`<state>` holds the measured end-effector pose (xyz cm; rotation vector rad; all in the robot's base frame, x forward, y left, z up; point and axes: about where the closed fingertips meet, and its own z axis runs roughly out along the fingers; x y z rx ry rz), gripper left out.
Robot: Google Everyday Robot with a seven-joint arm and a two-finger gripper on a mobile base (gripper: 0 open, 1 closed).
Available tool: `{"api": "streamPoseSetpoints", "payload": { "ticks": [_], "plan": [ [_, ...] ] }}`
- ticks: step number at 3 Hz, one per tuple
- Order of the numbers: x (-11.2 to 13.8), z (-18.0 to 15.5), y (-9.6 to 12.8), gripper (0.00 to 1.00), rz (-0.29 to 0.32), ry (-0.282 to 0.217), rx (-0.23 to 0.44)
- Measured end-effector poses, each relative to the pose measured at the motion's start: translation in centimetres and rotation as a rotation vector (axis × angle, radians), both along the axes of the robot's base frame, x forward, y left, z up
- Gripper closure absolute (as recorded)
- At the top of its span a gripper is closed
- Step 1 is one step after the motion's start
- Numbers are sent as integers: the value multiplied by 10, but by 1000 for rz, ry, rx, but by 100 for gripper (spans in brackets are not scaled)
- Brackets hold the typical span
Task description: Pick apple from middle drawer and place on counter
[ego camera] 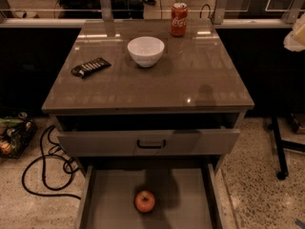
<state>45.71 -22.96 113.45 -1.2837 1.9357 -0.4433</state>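
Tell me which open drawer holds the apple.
The middle drawer, the lower one pulled far out: the apple sits on its floor. The handled drawer above is barely open, its inside hidden. The gripper is partly in view at the right edge.

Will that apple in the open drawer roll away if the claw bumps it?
Probably yes: the apple is round and sits alone on the flat floor of the middle drawer, so a nudge would likely roll it until the side walls stop it. Its smooth skin may be slippery. The claw is partly in view at the right edge.
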Motion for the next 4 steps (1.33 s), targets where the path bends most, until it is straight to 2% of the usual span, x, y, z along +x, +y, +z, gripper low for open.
{"api": "streamPoseSetpoints", "payload": {
  "ticks": [1, 2, 4],
  "plan": [
    [0, 0, 0, 0, 0, 0, 0],
    [-4, -15, 3, 0, 30, 14, 53],
    [-39, -119, -32, 0, 112, 86, 185]
  ]
}}
